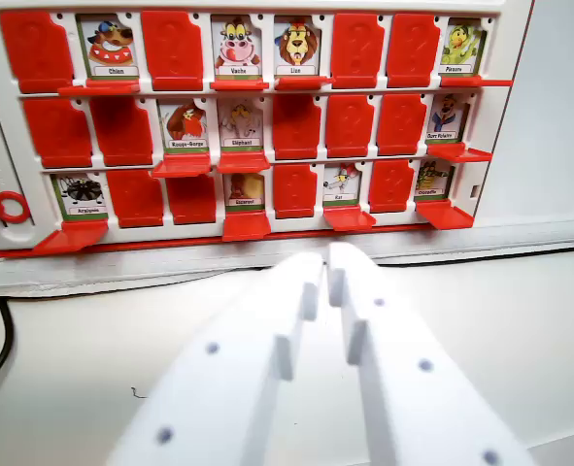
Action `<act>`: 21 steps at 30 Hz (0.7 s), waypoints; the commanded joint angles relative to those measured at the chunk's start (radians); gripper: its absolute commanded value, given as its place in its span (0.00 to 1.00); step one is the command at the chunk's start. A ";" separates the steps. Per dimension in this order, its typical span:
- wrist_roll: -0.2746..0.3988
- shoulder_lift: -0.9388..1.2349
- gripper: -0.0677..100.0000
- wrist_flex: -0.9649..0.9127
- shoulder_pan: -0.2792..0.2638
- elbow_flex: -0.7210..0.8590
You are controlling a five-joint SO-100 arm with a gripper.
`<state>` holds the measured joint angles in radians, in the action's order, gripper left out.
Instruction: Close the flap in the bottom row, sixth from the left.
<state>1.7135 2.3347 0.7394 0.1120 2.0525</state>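
A white board (267, 231) with red flaps in three rows stands upright ahead of me. In the bottom row, the sixth slot from the left shows an animal card (342, 182), and its red flap (349, 217) lies folded down in front. My white gripper (325, 264) fills the lower middle of the wrist view. Its tips sit just below and slightly to the left of that flap, apart from it. The two fingers (296, 320) lie almost together with only a thin slit between them and nothing held.
Other bottom-row flaps folded down are the first (71, 236), the fourth (246, 225) and the eighth (444, 214). A red ring (10, 206) sits on the board's left frame. A black cable (0, 349) runs along the white table at the left.
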 commanded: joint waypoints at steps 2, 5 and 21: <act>0.060 -0.015 0.00 -0.222 0.081 0.114; 0.080 -0.054 0.00 -0.327 0.121 0.187; 0.104 -0.405 0.00 -0.850 0.199 0.379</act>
<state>1.8254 1.9497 -0.0337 0.3206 2.4544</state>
